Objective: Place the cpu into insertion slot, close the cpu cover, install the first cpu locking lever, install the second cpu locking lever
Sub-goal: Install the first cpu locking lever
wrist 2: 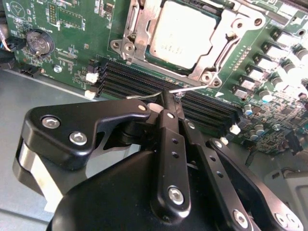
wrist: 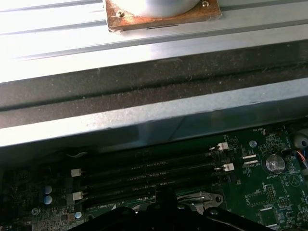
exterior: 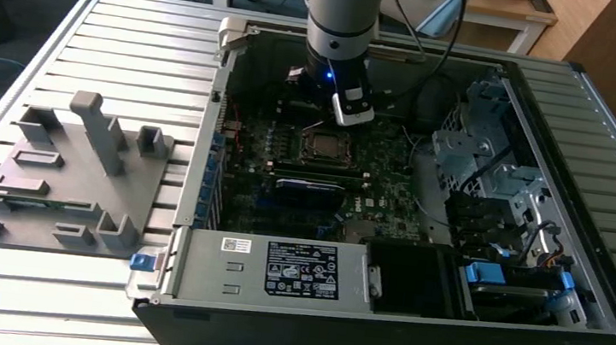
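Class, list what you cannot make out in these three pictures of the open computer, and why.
- Second wrist view: whether the shut hand pinches the locking lever; the hand covers the contact.
- Second wrist view: the cpu, partly cut off by the picture's edge.
- Exterior view: lever positions beside the cpu cover, too small.
- First wrist view: most of the cpu cover, behind the hand.

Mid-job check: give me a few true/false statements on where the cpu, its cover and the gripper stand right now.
1. The cpu sits in the insertion slot. True.
2. The cpu cover stands raised. False: it lies down around the cpu.
3. The gripper is by the memory slots. True.
4. The grey fixture is inside the computer case. False: it lies on the table, at the exterior view's left of the case.
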